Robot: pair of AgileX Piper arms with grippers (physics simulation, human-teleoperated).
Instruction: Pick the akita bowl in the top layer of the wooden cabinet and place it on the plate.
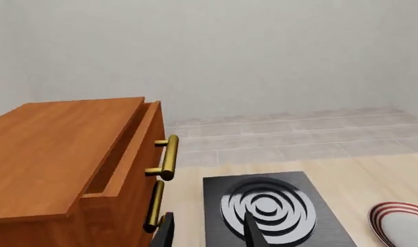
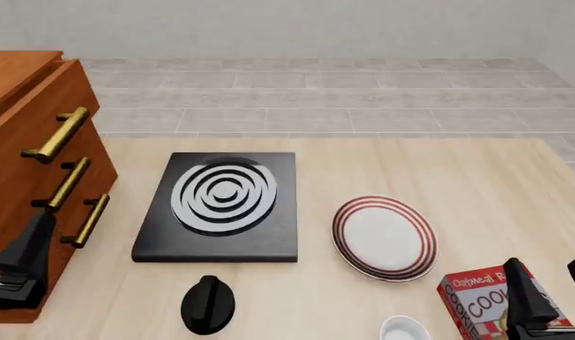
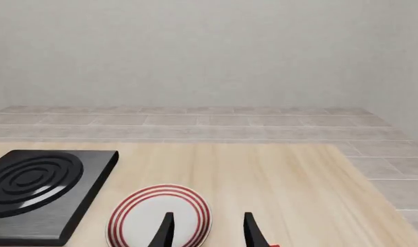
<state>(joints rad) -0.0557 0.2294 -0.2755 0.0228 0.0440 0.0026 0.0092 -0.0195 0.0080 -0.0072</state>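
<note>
- Pale wooden table (image 2: 439,170) runs out to a grey tiled floor and a blank white wall; both arms sit low at the near edge, as though parked at rest.
- At the left stands the wooden cabinet (image 2: 23,163), its three brass-handled drawers facing the table. From the left wrist view the top layer (image 1: 130,149) is pulled out a little, leaving a dark slot behind its front.
- Nothing of the akita bowl shows in any view; I judge it lies inside that drawer, hidden by the cabinet top.
- Left gripper (image 1: 207,231) hovers near the cabinet's lower front, fingers parted and holding nothing, well placed to go for the top handle (image 1: 168,157).
- Right gripper (image 3: 207,229) hangs over the red cookie box, right of the plate (image 2: 384,237), jaws apart and empty, perhaps waiting to receive.
- Between cabinet and plate lies a black stove (image 2: 221,205); a black knob (image 2: 208,304), a plain white bowl (image 2: 405,330) and a red cookie box (image 2: 481,301) crowd the near edge.
- My guess is the drawer must open wider before anything can be lifted out.
</note>
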